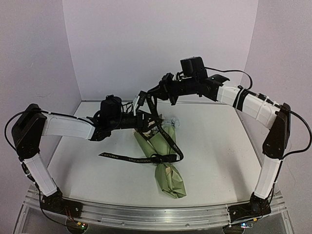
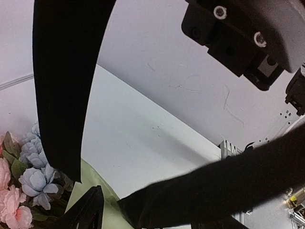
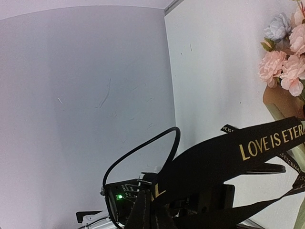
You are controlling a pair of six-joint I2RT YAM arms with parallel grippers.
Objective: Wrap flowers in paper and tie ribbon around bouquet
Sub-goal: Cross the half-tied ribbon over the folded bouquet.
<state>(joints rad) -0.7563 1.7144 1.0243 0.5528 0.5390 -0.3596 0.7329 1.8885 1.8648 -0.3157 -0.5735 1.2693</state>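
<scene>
Bouquet lay on the table, mid-field, narrow end at 6 o'clock and flowers at 12. The paper was olive and rolled into a cone. The ribbon crossed the cone about midway, with one tail running flat along the table toward 9 o'clock. My right gripper hung above the table at about 11 o'clock from the flowers, jaws pinched fully together on a ribbon strand climbing up from the bouquet. My right wrist view showed gold LOVE IS ETERNAL lettering on the strands, with the flowers up at 2 o'clock. My left gripper sat just beside the flowers, at their 9 o'clock. I could not tell its width or grip, since ribbon strips blocked my wrist view. Only one finger showed, at 7 o'clock, near the blue and pink flowers.
</scene>
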